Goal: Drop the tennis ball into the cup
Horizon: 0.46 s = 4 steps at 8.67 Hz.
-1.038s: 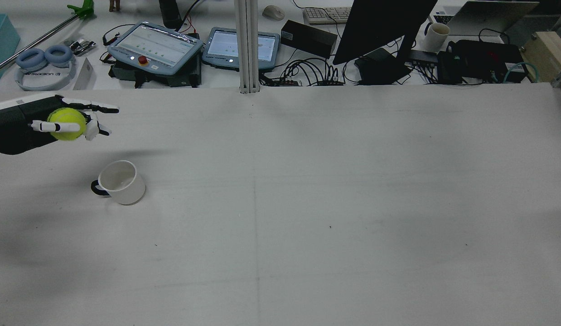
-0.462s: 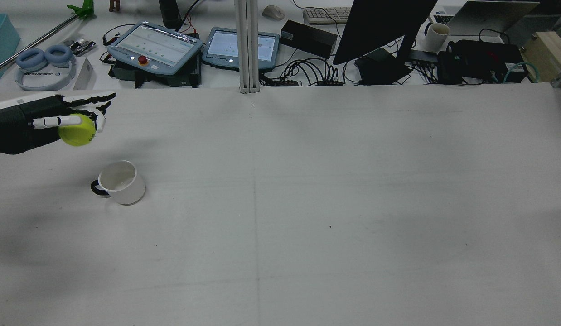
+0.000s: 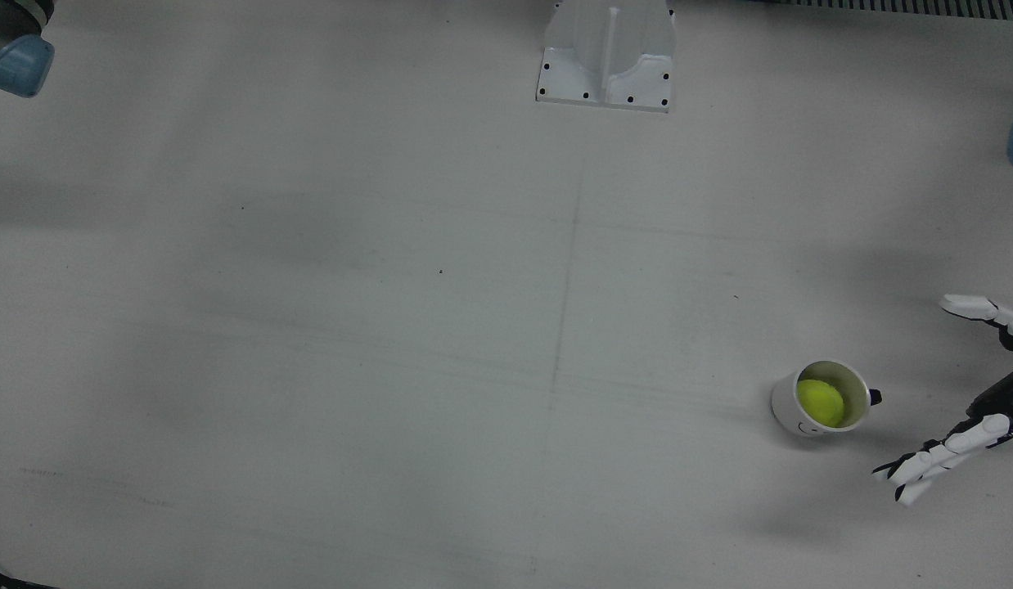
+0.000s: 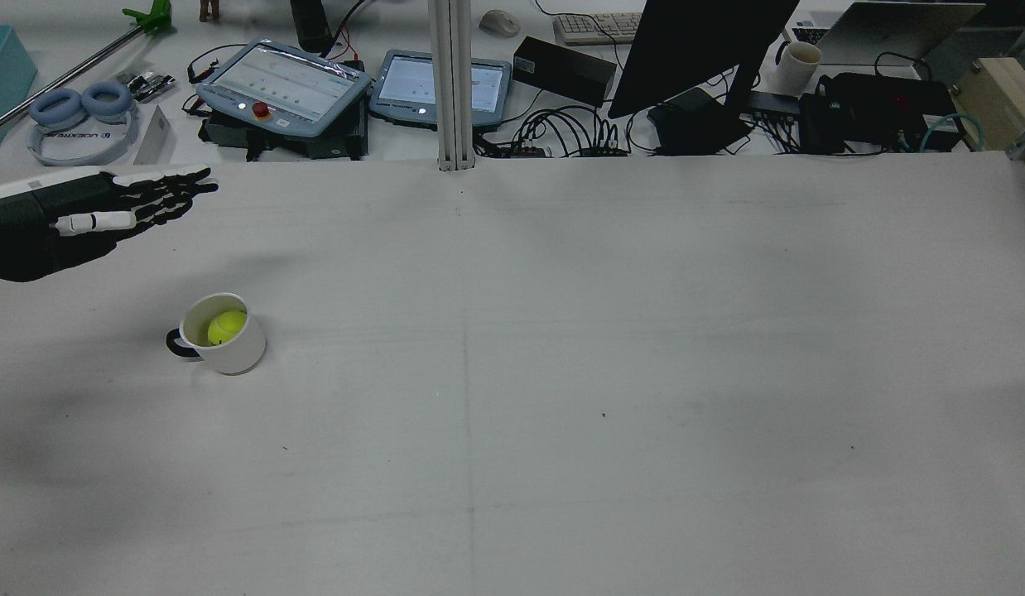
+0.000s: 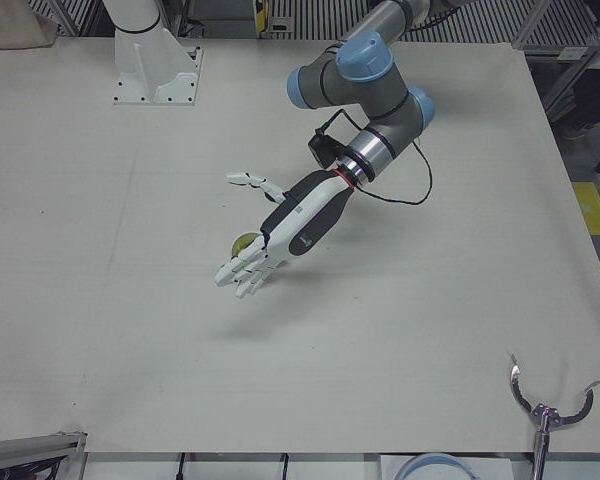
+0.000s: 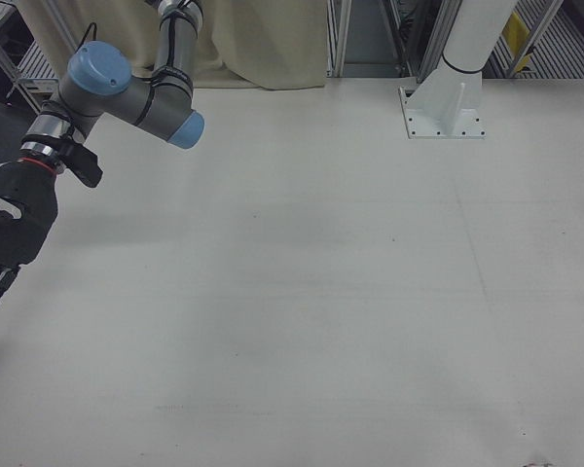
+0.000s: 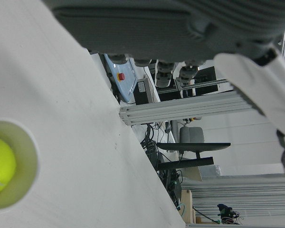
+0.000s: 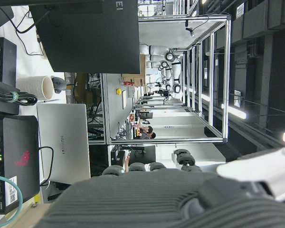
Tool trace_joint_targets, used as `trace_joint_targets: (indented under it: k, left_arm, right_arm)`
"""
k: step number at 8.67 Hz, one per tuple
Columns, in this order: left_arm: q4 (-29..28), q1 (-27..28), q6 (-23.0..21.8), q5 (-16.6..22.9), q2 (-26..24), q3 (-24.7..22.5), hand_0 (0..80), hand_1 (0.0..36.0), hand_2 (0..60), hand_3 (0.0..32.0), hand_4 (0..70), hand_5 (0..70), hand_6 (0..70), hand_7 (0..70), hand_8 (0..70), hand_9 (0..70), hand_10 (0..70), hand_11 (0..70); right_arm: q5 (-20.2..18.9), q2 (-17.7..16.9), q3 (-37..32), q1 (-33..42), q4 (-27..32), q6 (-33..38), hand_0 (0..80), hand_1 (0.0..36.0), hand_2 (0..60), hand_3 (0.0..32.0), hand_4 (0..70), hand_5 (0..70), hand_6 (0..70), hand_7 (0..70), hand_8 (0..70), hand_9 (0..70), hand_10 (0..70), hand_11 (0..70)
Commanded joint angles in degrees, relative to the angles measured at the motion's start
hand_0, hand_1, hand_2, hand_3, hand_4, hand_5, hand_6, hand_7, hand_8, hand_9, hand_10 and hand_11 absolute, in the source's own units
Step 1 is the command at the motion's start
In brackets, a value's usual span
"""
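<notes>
- The left hand (image 4: 107, 217) has its fingers (image 3: 924, 465) spread and straight, released, with nothing between them; it hangs above the bench (image 4: 562, 372), off to one side of the cup and clear of its rim.
- The left-front view agrees: the fingers fan out and down, and only a sliver of yellow shows behind the palm.
- The ball (image 4: 226, 328) lies inside the cup (image 4: 223, 334), low against the wall. The front view from above shows it wholly within the rim.
- The cup stands upright on the bench, its dark handle on the side toward the left arm.
- The right hand (image 6: 5, 238) is parked at the far edge of the bench, well apart from the cup. Its fingers are cut off by the view's edge and look slack, but I cannot tell their state for sure.
- Judgement: the drop looks done, so what remains is a clean retreat.
- To do that well, lift the left hand straight up first, keeping the fingers spread.
- Then swing it away on the same side as the handle, so nothing clips the rim and tips the cup.
</notes>
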Motion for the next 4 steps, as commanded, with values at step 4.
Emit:
trace_joint_targets:
  k: [4]
  left_arm:
    - [11.5, -12.2, -1.4, -1.1, -11.5, -1.5, 44.8, 15.6, 8.2, 0.0, 4.9, 0.4, 0.7, 14.7, 0.0, 1.5, 0.0, 0.0]
  right_arm:
    - [0.0, 0.0, 0.0, 0.0, 0.0, 0.0, 0.0, 0.0, 0.0, 0.0, 0.0, 0.0, 0.0, 0.0, 0.0, 0.0, 0.0, 0.0]
